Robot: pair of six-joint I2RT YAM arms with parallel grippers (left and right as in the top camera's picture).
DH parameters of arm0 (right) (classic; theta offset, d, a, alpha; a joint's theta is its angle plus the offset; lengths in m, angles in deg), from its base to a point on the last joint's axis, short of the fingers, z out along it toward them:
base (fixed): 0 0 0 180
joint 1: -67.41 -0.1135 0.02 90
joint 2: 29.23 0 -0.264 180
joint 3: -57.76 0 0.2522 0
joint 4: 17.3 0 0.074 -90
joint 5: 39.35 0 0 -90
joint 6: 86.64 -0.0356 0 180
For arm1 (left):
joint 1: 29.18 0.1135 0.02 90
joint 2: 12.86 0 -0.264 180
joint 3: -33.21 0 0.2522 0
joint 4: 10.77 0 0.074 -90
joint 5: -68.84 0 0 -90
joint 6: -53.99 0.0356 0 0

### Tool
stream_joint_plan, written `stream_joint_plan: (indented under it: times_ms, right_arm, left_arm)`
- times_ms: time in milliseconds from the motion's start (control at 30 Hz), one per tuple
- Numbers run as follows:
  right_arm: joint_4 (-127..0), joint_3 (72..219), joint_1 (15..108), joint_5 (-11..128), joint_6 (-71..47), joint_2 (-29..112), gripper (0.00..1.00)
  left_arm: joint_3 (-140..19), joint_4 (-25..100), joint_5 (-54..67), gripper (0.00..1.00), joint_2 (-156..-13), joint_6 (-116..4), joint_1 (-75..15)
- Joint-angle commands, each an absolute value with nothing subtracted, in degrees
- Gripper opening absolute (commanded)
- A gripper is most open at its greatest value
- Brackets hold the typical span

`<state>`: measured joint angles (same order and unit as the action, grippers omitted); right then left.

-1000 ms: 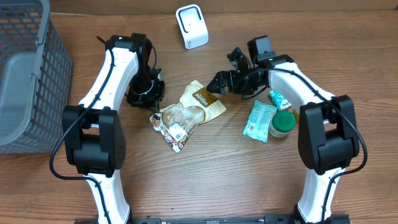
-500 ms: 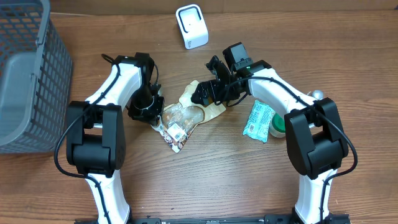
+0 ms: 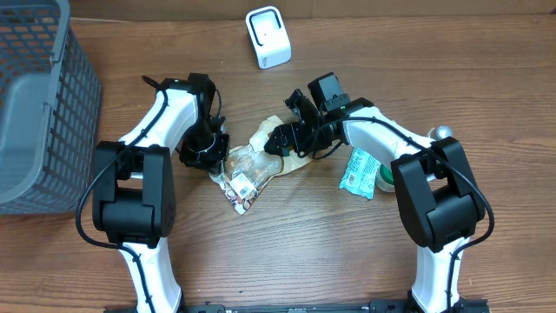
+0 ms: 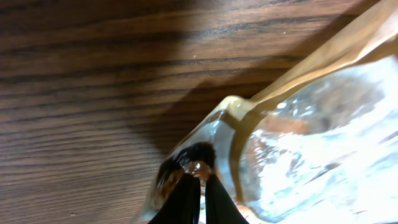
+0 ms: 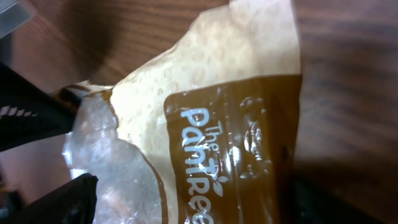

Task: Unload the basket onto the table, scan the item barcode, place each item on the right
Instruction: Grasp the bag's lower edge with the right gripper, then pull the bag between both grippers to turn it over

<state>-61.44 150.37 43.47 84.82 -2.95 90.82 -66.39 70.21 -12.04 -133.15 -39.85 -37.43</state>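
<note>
The item is a snack bag [image 3: 265, 156] with a clear window, a tan and brown label and a white sticker [image 3: 245, 184] at its near end; it lies flat on the table. My left gripper [image 3: 215, 156] is shut on the bag's clear left corner [image 4: 205, 152], its black fingertips [image 4: 186, 190] pinched together on the film. My right gripper [image 3: 289, 139] hangs open over the bag's brown label [image 5: 230, 143], with one finger [image 5: 65, 199] at the clear window side and the other past the label's edge. The white scanner [image 3: 268, 36] stands at the back.
A grey mesh basket [image 3: 35, 104] fills the left edge. A green packet [image 3: 360, 169] and a green-lidded jar [image 3: 388, 180] lie under the right forearm. A grey knob [image 3: 443, 132] sits behind the right arm.
My right gripper has swung left from just behind the bag's label to over it. The left gripper has shifted nearer onto the bag's corner, and the bag has moved slightly.
</note>
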Motion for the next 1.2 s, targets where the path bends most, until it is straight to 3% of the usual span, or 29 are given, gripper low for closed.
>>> stream_joint_plan:
  times_ms: [0,267,733,1167]
  right_arm:
    - [-61.2,148.3,43.3,88.9,-5.8,90.5,0.88]
    - [-61.4,148.3,43.3,88.9,-11.4,90.5,0.79]
    - [-62.6,147.5,42.5,88.9,-13.0,90.5,0.81]
    - [-57.5,143.7,42.2,94.7,-14.9,90.5,0.76]
  left_arm:
    - [-66.0,70.0,-12.6,0.08,-132.6,-38.8,-37.8]
    - [-66.0,70.0,-12.6,0.08,-132.6,-38.8,-37.8]
    - [-66.0,69.9,-12.2,0.08,-132.6,-39.4,-37.8]
    - [-66.0,69.8,-12.2,0.09,-132.6,-39.4,-38.0]
